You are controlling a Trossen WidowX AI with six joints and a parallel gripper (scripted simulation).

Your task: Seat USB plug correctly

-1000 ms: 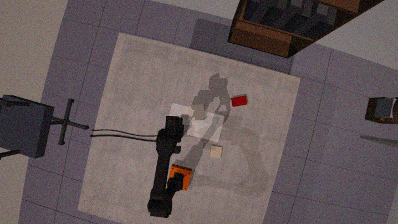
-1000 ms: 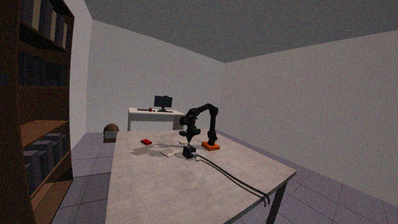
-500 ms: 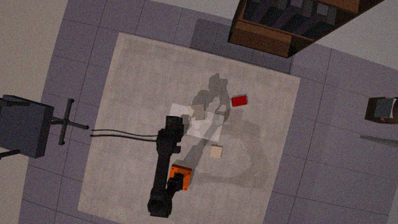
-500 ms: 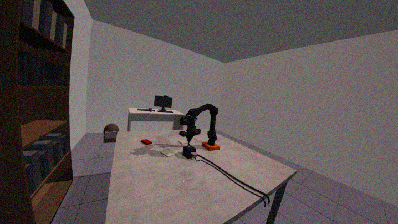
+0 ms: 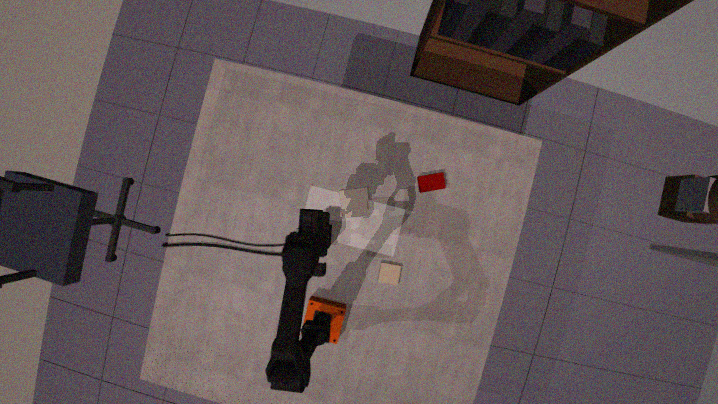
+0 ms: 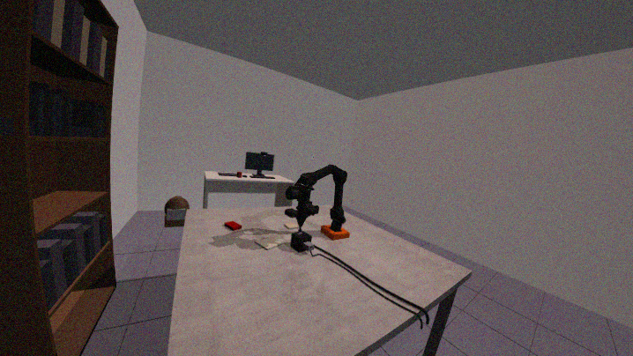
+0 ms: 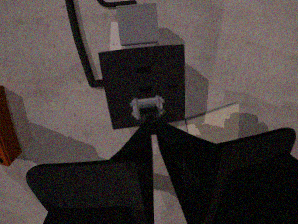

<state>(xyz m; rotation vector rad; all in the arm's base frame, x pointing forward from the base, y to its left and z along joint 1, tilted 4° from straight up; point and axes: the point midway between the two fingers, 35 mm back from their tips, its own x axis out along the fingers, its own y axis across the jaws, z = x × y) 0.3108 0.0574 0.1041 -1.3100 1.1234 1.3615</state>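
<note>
The black power cube (image 7: 127, 83) (image 6: 300, 241) stands on the table with a light grey adaptor (image 7: 137, 23) on its far side. Two black cables (image 7: 73, 30) (image 6: 367, 278) (image 5: 225, 240) run away from it to the table edge. My gripper (image 7: 152, 127) (image 6: 300, 227) points straight down over the cube and is shut on the small light USB plug (image 7: 147, 106) at the cube's top face. I cannot tell how deep the plug sits. In the overhead view the arm's wrist (image 5: 314, 223) hides the cube.
A red block (image 5: 431, 181) (image 6: 233, 225), a cream block (image 5: 390, 273) (image 6: 290, 225) and a white sheet (image 5: 371, 231) (image 6: 270, 241) lie near the cube. The arm's orange base (image 5: 326, 316) (image 6: 335, 232) (image 7: 7, 129) stands close by.
</note>
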